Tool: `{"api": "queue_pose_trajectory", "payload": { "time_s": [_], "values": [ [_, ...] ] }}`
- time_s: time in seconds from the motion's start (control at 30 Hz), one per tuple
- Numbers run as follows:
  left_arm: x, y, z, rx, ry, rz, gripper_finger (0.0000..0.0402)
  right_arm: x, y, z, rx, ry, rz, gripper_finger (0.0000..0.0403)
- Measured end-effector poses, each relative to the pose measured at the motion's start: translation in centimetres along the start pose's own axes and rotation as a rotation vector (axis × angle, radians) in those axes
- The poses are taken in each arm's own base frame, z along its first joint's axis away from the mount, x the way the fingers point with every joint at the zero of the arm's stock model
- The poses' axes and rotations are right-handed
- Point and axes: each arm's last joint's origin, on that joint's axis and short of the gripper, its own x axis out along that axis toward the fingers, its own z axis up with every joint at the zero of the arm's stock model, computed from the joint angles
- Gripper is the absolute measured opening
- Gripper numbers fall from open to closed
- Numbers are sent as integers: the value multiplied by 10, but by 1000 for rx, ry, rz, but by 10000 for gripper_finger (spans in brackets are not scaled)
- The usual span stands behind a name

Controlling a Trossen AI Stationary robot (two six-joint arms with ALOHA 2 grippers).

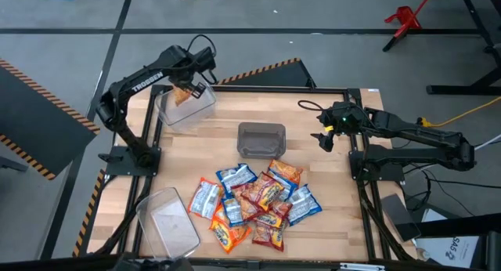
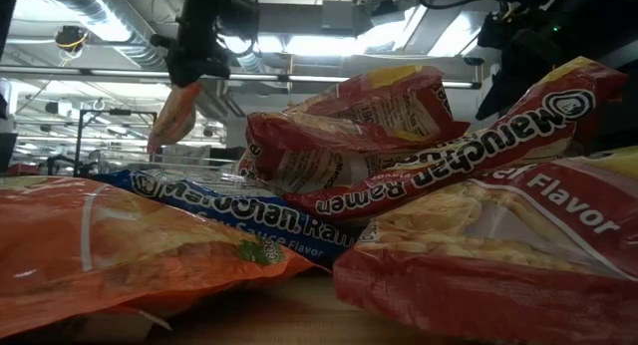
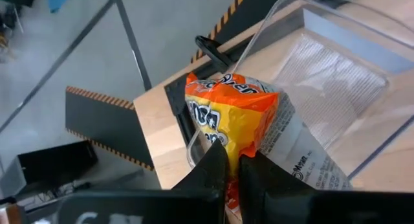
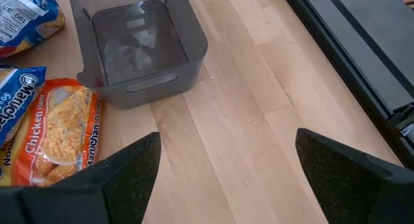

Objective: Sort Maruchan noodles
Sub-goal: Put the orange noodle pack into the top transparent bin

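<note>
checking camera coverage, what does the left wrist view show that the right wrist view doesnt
Only the left wrist view: the left gripper shut on an orange packet, held over a clear bin at the table's corner. Only the right wrist view: the open right gripper over bare table, a grey bin, and packets from the pile. Both show the wooden table.

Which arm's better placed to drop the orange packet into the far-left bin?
Left. Its hand is shut on the orange packet right above that clear bin. The right hand is open and empty near the table's right edge.
</note>
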Motion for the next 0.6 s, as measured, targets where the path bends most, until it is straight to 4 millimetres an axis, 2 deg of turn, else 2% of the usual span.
{"api": "queue_pose_trajectory", "payload": {
  "time_s": [0.6],
  "values": [
    [55, -30, 26, 47, 216, -67, 7, 0, 0, 0, 0, 0, 0, 344]
  ]
}}
